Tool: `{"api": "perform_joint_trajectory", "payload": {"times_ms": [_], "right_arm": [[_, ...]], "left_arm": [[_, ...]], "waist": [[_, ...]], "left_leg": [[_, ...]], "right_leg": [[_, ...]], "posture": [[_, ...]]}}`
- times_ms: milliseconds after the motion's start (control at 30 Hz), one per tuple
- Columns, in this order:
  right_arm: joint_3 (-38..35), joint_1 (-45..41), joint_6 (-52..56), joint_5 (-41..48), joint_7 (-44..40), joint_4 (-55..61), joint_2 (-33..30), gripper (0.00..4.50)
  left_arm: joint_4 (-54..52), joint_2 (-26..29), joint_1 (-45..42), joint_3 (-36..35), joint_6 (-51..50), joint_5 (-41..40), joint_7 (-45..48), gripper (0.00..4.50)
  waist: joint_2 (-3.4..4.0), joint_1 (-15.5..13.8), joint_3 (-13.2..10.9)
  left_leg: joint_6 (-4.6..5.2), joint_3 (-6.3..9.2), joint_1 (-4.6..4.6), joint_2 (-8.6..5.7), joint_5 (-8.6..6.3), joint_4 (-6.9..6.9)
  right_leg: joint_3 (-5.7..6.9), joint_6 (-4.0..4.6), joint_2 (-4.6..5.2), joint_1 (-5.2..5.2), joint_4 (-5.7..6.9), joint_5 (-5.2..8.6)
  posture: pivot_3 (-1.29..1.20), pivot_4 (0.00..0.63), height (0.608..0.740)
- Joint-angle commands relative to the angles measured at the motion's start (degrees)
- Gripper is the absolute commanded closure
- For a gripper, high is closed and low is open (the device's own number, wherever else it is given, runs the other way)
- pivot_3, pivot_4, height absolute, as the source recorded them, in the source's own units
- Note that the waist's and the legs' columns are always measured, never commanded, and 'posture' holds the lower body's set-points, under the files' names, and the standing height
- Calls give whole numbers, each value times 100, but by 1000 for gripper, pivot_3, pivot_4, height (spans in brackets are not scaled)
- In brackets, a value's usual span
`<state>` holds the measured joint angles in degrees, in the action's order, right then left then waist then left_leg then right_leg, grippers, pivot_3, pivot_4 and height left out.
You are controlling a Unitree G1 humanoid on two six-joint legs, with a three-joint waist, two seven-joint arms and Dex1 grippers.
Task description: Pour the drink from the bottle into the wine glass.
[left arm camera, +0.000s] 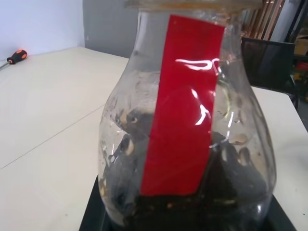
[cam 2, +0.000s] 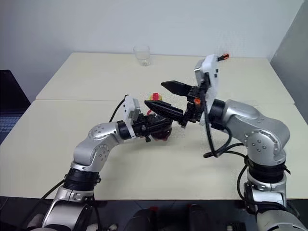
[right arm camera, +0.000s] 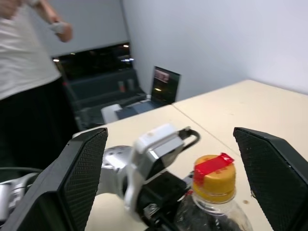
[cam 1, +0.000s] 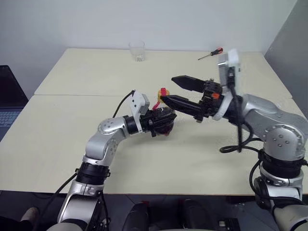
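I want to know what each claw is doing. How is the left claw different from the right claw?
The left claw is shut on the bottle, while the right claw is wide open and holds nothing. The left claw grips the bottle's body well above the table; the right claw sits higher, by the yellow cap. Both have black fingers.

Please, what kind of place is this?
Probably an office or lab used for robot trials: plain pale tables, a laptop and dark chairs behind, and a screwdriver left on the table.
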<state>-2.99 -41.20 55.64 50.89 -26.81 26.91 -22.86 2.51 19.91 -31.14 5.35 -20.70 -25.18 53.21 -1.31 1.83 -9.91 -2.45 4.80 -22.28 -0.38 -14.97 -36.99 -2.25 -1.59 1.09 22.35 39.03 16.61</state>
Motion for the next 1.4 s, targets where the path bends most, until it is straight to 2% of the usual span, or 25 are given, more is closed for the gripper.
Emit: {"api": "perform_joint_trajectory", "payload": {"times_ms": [33,300,600,700,833,967,1233,1400], "right_arm": [[324,-165,-492,-676,380,5,180,32],[702,-248,-935,-1483,631,-283,501,32],[756,-323,-1086,-1785,478,-529,661,32],[740,-337,-1070,-1810,421,-565,683,609],[728,-351,-1053,-1813,336,-590,685,2106],[709,-335,-1015,-1795,290,-580,689,3325],[664,-320,-1037,-1704,3,-592,570,3315],[625,-301,-1186,-1586,-804,-813,192,3315]], "left_arm": [[-15,-74,-280,-22,309,72,67,3108],[293,-139,-484,-12,609,225,157,3108],[430,-190,-550,-7,746,295,217,3108],[548,-204,-641,-33,805,316,236,3108],[644,-220,-716,-48,857,339,275,3108],[733,-242,-790,-62,904,366,280,3108],[607,-229,-796,-54,845,299,329,3108],[-247,-48,-342,32,311,-3,541,3108]], "waist": [[0,0,0],[0,-1,0],[1,1,0],[1,0,0],[1,3,0],[1,4,0],[1,4,0],[1,17,1]], "left_leg": [[0,1,-1,0,0,-1],[0,-2,-12,-3,0,-1],[-1,-7,-67,-2,2,-8],[-1,-7,-68,-1,2,-6],[0,-10,-67,-2,2,-7],[0,-10,-67,-1,3,-7],[1,-10,-65,-2,3,-12],[3,-11,-65,-3,4,-15]], "right_leg": [[1,0,-1,0,0,0],[-1,0,0,10,-3,0],[-6,3,0,77,16,-3],[-5,4,0,80,17,-3],[-7,4,0,80,19,-3],[-7,4,0,80,20,-3],[-8,4,0,82,35,-3],[-9,4,-1,83,40,-3]], "posture": [[0,150,740],[0,150,740],[0,150,740],[0,150,740],[0,150,740],[0,150,740],[0,150,740],[0,150,740]]}}
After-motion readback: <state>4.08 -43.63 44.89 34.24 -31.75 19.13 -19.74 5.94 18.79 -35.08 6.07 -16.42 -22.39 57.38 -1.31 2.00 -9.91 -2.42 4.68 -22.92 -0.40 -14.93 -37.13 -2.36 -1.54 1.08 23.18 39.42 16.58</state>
